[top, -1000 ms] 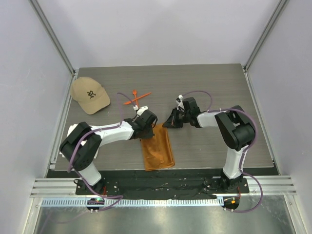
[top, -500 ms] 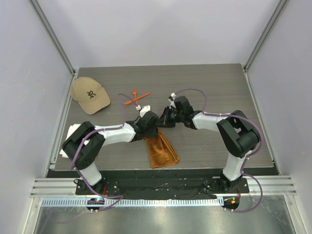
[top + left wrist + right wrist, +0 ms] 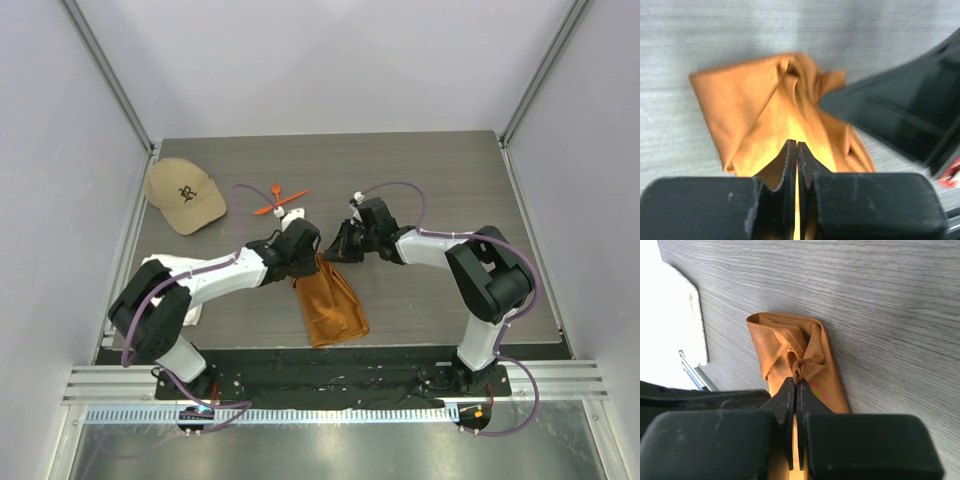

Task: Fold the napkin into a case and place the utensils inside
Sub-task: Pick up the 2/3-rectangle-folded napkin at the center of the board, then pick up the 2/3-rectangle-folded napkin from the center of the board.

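Observation:
The rust-orange napkin (image 3: 330, 305) lies folded into a narrow strip near the table's front edge, its far end bunched and lifted. My left gripper (image 3: 306, 262) is shut and empty, just above the napkin. My right gripper (image 3: 334, 254) is shut on the napkin's far corner, where the cloth (image 3: 790, 347) puckers at the tips. The two grippers sit close together above the strip's far end. Two bright-orange utensils (image 3: 279, 201) lie crossed on the table behind the left gripper.
A tan cap (image 3: 184, 195) sits at the back left. A thick white towel (image 3: 165, 270) lies at the left edge under the left arm; it also shows in the right wrist view (image 3: 677, 320). The table's front edge (image 3: 330, 350) runs just below the napkin.
Both grippers rose a little at the napkin's far end. The strip has swung at a slant and its far end is now bunched and raised.

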{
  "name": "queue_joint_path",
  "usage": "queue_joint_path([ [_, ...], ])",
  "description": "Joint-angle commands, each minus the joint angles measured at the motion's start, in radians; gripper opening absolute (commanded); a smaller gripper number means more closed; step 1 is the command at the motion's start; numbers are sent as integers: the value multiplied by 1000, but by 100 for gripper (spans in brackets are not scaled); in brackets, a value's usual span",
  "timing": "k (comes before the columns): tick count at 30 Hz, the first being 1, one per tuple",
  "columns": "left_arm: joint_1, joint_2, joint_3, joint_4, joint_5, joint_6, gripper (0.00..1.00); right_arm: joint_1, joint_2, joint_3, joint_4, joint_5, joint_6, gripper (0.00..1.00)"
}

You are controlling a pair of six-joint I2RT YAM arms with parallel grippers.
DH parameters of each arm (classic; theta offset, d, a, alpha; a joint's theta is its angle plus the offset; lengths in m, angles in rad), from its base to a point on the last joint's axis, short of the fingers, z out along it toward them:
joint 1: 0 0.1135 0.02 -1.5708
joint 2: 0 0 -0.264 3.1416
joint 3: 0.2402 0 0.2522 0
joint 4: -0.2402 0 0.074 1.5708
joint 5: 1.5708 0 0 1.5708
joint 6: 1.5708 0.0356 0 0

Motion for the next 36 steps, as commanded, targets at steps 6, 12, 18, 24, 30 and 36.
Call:
queue_joint_path([
  [6,28,143,91,36,75,13,4,-28,-31,2,11,-46,-49,19],
  [12,16,86,50,78,95,18,4,-58,-17,-2,-27,-76,-122,13],
  [18,-110,-11,-24,186,63,90,27,-71,-28,40,-95,-43,-79,2],
  [24,-380,-2,-26,230,-173,225,64,-100,-46,50,-136,-33,63,1],
  [30,-524,98,40,179,-326,199,88,-124,-57,57,-225,17,170,1],
  [36,-641,285,235,-4,-514,165,88,-131,-94,54,-297,95,215,1],
])
